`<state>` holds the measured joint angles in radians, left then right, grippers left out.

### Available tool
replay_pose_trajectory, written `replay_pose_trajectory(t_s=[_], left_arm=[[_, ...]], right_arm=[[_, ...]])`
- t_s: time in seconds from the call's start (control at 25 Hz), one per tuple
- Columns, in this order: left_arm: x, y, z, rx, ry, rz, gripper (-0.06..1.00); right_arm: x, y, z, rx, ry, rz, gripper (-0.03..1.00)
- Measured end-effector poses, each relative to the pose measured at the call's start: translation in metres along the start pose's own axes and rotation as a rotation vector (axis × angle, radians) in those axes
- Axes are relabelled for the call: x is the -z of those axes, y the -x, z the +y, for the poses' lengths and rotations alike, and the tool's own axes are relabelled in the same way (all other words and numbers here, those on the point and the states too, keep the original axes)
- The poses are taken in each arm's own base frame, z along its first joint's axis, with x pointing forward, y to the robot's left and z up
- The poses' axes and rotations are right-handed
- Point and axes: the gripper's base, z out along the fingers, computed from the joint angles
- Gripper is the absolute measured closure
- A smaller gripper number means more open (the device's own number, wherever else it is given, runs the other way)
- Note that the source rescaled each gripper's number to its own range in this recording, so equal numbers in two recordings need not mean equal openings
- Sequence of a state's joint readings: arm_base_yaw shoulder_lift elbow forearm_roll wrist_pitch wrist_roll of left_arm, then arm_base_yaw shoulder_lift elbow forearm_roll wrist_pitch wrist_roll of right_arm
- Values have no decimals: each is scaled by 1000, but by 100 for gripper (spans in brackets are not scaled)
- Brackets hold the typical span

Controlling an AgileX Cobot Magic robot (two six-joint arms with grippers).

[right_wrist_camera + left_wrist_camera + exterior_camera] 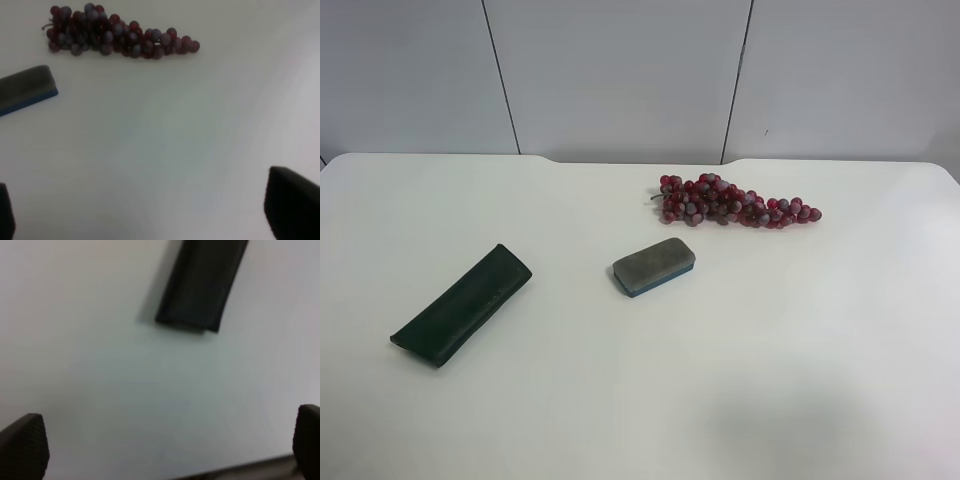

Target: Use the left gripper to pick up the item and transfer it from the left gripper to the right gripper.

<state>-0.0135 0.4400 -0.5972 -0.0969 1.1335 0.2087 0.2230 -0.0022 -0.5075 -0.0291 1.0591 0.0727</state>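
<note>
While the item [462,305] lies on the table [800,350], the left gripper [165,442] and right gripper [149,207] gape wide, empty.

Pouch [462,306] left, eraser [654,266] centre, grapes [735,203] behind-right (all on table [770,380]).

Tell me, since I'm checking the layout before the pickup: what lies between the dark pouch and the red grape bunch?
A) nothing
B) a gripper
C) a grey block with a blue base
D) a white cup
C: in the exterior high view the grey block lies between the pouch and the grape bunch, touching neither.
</note>
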Motion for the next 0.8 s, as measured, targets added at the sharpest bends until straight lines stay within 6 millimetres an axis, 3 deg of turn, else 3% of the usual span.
replay_pose_trajectory(t_s=[0.36, 0.56, 0.8], left_arm=[[-82, 45, -4, -215, -69, 263, -6], [-126, 54, -18, -344, -77, 330, -6], [-168, 66, -24, -345, -62, 397, -6]], right_arm=[[0, 0, 0, 0, 0, 0, -3], [0, 0, 0, 0, 0, 0, -3], [0, 0, 0, 0, 0, 0, -3]])
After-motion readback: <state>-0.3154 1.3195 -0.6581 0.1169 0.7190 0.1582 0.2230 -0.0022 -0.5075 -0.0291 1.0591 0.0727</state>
